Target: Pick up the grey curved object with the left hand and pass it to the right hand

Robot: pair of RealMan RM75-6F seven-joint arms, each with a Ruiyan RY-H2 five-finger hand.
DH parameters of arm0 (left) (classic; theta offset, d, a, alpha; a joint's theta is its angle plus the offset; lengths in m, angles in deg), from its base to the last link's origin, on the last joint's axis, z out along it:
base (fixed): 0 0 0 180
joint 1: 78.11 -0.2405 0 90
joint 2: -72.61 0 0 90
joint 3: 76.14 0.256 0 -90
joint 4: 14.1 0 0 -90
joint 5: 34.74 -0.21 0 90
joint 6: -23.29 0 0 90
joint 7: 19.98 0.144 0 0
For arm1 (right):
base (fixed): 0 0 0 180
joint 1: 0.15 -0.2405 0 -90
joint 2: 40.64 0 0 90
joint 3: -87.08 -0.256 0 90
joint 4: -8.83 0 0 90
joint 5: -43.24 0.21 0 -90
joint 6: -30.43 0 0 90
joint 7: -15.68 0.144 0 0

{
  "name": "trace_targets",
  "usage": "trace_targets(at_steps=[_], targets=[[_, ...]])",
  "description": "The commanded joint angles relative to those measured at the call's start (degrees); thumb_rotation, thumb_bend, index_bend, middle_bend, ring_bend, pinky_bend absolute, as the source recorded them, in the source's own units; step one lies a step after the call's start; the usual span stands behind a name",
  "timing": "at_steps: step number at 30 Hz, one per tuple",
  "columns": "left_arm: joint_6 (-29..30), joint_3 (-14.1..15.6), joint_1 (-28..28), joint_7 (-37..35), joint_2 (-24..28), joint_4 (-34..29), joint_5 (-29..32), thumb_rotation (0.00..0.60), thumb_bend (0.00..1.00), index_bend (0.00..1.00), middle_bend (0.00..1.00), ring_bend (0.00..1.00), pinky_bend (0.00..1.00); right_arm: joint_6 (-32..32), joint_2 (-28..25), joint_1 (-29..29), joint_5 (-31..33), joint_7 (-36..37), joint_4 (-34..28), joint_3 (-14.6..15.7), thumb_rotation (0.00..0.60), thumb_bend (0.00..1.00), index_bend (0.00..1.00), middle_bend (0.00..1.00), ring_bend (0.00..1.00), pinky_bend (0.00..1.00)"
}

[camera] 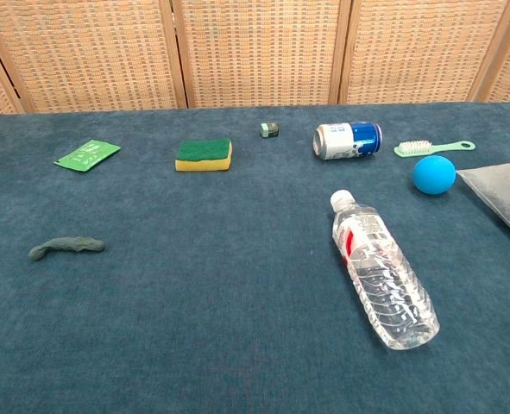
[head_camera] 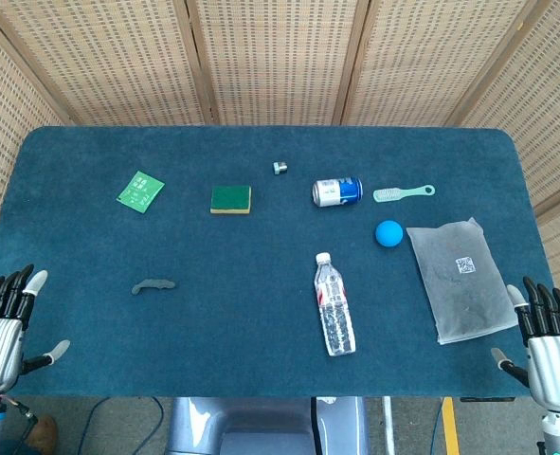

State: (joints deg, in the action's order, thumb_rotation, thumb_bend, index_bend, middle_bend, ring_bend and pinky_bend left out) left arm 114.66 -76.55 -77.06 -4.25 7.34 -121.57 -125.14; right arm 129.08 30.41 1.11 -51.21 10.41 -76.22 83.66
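The grey curved object (head_camera: 153,285) lies flat on the blue table (head_camera: 261,313), left of centre; the chest view shows the grey curved object (camera: 66,247) at its left side. My left hand (head_camera: 3,322) hovers at the table's front left corner, fingers spread and empty, well to the left of the object. At the front right corner my right hand (head_camera: 547,336) is likewise spread and holds nothing. Neither hand shows in the chest view.
A clear water bottle (head_camera: 334,305) lies on its side near the middle. Farther back are a green packet (head_camera: 141,191), a sponge (head_camera: 230,199), a small metal piece (head_camera: 280,168), a can (head_camera: 337,191), a brush (head_camera: 403,193) and a blue ball (head_camera: 388,233). A grey bag (head_camera: 461,277) lies right.
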Motion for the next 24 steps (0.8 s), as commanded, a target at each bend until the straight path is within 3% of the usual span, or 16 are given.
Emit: trace_targets(at_steps=[1, 9, 11, 16, 24], targets=[[-0.68, 0.09, 0.21, 0.25, -0.08, 0.22, 0.09, 0.6, 0.0, 0.0, 0.0, 0.0, 0.0, -1.1, -0.32, 0.03, 0.48, -0.59, -0.82, 0.35, 0.6, 0.0, 0.0, 0.0, 0.0, 0.0], [-6.28, -2.29, 3.59, -1.56, -3.29, 3.97, 4.33, 0.6, 0.0, 0.0, 0.0, 0.0, 0.0, -2.77, -0.99, -0.3, 0.4, -1.8, -2.27, 0.96, 0.6, 0.0, 0.0, 0.0, 0.0, 0.0], [-9.21, -3.49, 5.2, -2.8, -4.87, 5.9, 7.07, 0.6, 0.01, 0.05, 0.0, 0.0, 0.0, -3.09, -1.05, -0.41, 0.53, -1.49, -2.32, 0.96, 0.6, 0.0, 0.0, 0.0, 0.0, 0.0], [-17.4, -6.49, 10.1, -4.38, -8.16, 11.71, 13.3, 0.6, 0.21, 0.3, 0.0, 0.0, 0.0, -4.63, -1.34, -0.92, 1.51, -0.26, -2.26, 0.82, 0.6, 0.0, 0.0, 0.0, 0.0, 0.0], [-25.62, -9.41, 15.93, -5.33, -15.88, 22.77, 19.89, 0.6, 0.35, 0.47, 0.0, 0.0, 0.0, -5.74, -1.45, -1.31, 2.24, 0.4, -2.15, 0.71, 0.6, 0.0, 0.0, 0.0, 0.0, 0.0]])
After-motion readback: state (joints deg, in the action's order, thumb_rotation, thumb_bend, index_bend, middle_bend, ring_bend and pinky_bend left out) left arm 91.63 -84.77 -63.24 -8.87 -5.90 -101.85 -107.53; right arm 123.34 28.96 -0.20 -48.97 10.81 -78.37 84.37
